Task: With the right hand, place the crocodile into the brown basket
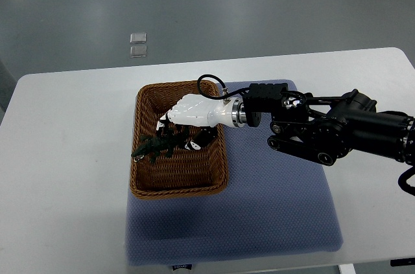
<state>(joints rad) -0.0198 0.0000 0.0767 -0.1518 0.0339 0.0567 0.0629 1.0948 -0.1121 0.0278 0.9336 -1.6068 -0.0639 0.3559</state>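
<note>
White table point(65, 157), blue mat point(272, 209). My right hand point(191, 115) is low over the brown basket point(178, 191), crocodile point(152, 148) inside by the left wall. Grip: cannot tell. Release low, lift straight up, avoid snagging.

The right arm point(337, 135) enters from the picture's right edge and extends leftward across the frame, its black linkage segments bent at a joint partway along the visible length. A black wrist housing point(266, 100) and a silver collar point(237, 115) connect the forearm to the right hand point(191, 115), with a black cable point(207, 79) looped above the wrist. The hand's white back faces the camera, palm down, pointing left; its grip state cannot be determined.
</note>
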